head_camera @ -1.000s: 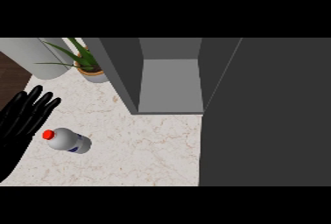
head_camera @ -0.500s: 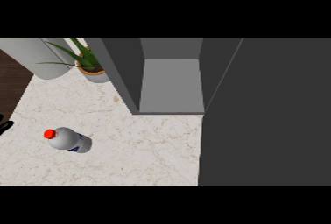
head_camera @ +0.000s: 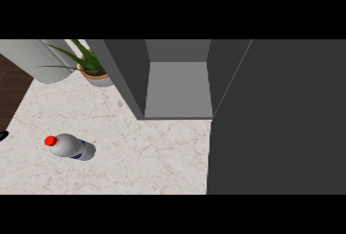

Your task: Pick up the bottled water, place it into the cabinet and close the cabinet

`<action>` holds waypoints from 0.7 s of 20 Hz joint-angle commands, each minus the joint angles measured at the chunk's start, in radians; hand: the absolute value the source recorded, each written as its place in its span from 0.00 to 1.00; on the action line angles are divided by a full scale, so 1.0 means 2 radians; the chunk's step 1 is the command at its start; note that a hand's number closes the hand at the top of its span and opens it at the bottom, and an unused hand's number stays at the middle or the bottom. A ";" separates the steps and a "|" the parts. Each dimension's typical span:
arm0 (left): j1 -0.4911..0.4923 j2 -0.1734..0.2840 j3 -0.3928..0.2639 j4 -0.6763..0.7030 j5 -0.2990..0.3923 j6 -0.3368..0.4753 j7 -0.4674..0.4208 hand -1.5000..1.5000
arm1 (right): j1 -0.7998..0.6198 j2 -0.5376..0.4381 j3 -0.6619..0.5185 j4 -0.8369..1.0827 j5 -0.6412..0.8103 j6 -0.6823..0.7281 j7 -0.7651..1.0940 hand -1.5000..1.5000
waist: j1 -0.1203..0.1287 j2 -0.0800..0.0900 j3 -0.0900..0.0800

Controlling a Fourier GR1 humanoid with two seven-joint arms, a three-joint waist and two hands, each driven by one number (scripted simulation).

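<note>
The bottled water, white with a red cap and a blue label, stands on the marble counter at the left. Only a black sliver of my left hand shows at the view's left edge, well apart from the bottle. The grey cabinet stands open at the back, its inside bare. Its dark door is swung out and fills the right side of the view. My right hand is out of view.
A potted plant stands at the back left beside the cabinet's wall. A grey cylinder rises left of it. The counter's left edge borders dark wood flooring.
My left hand, spread over the counter's left side a second ago, has drawn back to the left edge. The bottle and cabinet have not moved.
</note>
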 commanded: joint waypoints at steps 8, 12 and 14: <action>-0.045 -0.066 0.025 0.102 -0.156 -0.023 -0.068 0.00 | 0.090 -0.018 0.000 -0.064 -0.014 0.022 -0.036 0.00 | -0.003 0.001 0.000; -0.092 -0.085 0.009 0.153 -0.235 -0.010 -0.104 0.00 | 0.105 -0.016 0.035 -0.110 0.021 0.005 -0.010 0.00 | -0.007 0.002 -0.001; -0.102 -0.080 0.014 0.214 -0.272 -0.033 -0.149 0.00 | 0.135 -0.023 0.036 -0.087 0.018 0.028 -0.054 0.00 | -0.011 0.001 -0.001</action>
